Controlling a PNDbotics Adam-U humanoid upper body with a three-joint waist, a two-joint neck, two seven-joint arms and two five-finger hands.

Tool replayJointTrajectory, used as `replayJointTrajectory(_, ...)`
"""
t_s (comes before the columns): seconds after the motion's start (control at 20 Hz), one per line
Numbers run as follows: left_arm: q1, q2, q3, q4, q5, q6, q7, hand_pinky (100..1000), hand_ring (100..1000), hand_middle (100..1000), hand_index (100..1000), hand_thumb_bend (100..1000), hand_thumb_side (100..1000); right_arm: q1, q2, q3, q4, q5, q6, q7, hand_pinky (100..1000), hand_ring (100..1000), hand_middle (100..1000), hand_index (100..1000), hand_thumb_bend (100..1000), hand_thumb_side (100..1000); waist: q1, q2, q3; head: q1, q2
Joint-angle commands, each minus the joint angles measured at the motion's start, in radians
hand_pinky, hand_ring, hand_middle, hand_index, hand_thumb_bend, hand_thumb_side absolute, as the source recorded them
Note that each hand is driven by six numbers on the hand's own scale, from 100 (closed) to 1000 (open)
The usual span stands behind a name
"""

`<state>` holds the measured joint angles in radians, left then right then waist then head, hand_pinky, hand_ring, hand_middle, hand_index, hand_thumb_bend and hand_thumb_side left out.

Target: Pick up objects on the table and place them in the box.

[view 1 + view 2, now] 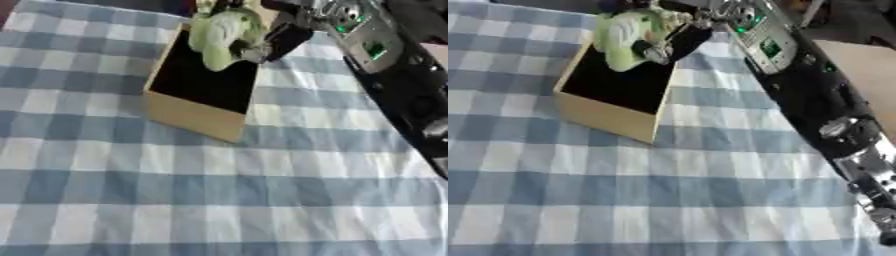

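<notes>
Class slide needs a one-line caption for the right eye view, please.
Robot's right hand holds a pale green soft object over the open box on a blue checked cloth.

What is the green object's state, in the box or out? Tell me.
Not yet in. The right hand holds the green object above the box, over its far end; the box's dark interior shows beneath it.

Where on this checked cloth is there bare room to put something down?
The whole near stretch of the checked cloth, in front of the box, is bare, as is the strip left of it. It is crowded at the far side, where the right hand holds a pale green object over the box.
</notes>
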<state>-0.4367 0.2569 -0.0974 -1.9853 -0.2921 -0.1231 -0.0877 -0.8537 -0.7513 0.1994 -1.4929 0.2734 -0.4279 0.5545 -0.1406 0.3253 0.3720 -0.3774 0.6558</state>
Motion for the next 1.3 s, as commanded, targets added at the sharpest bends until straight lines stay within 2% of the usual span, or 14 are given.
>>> replayJointTrajectory(0.05,-0.015,0.003,-0.003,-0.015,0.006,-0.002,-0.006,369,650,753,646,100,779,-0.019,-0.008,-0.004,0.025,0.028,-0.006,0.000,596,494,401,643,100,154,0.005,-0.015,0.005,-0.007,-0.015)
replayJointTrajectory(0.3,-0.017,0.001,-0.004,-0.015,0.007,-0.002,-0.010,369,650,754,646,100,781,-0.024,0.008,-0.008,0.076,0.065,-0.017,-0.025,586,494,410,651,100,172,0.001,-0.010,0.011,-0.009,-0.017)
replayJointTrajectory(0.55,-0.018,0.000,-0.006,-0.015,0.008,-0.001,-0.014,368,651,755,646,100,782,-0.027,0.012,-0.004,0.086,0.094,-0.041,-0.056,637,534,462,692,100,161,0.001,-0.007,0.014,-0.009,-0.017)
replayJointTrajectory(0.7,-0.016,-0.001,-0.006,-0.015,0.008,0.000,-0.016,369,652,756,646,100,782,-0.026,0.011,-0.003,0.084,0.111,-0.055,-0.066,689,617,561,767,100,262,0.001,-0.008,0.012,-0.009,-0.015)
replayJointTrajectory(0.75,-0.016,-0.001,-0.006,-0.015,0.008,0.000,-0.017,369,652,756,646,100,782,-0.026,0.011,-0.002,0.080,0.112,-0.063,-0.065,726,688,635,825,100,303,0.001,-0.008,0.011,-0.008,-0.015)
replayJointTrajectory(0.85,-0.015,-0.002,-0.006,-0.015,0.007,0.001,-0.018,369,652,757,646,100,781,-0.025,0.007,0.000,0.069,0.118,-0.079,-0.057,785,778,748,886,100,373,0.002,-0.009,0.009,-0.007,-0.013)
replayJointTrajectory(0.9,-0.014,-0.002,-0.006,-0.015,0.007,0.001,-0.019,369,652,757,646,100,781,-0.025,0.005,0.000,0.063,0.124,-0.087,-0.050,814,805,773,906,100,434,0.002,-0.009,0.008,-0.007,-0.013)
replayJointTrajectory(1.2,-0.012,-0.004,-0.007,-0.015,0.006,0.002,-0.027,369,653,758,646,100,779,-0.024,0.001,-0.001,0.039,0.164,-0.115,-0.001,862,835,808,928,100,582,0.003,-0.012,0.006,-0.006,-0.010)
replayJointTrajectory(1.3,-0.011,-0.004,-0.007,-0.015,0.005,0.003,-0.029,369,654,758,646,100,779,-0.023,-0.001,0.000,0.031,0.169,-0.122,0.010,870,840,812,930,100,590,0.004,-0.013,0.005,-0.005,-0.009)
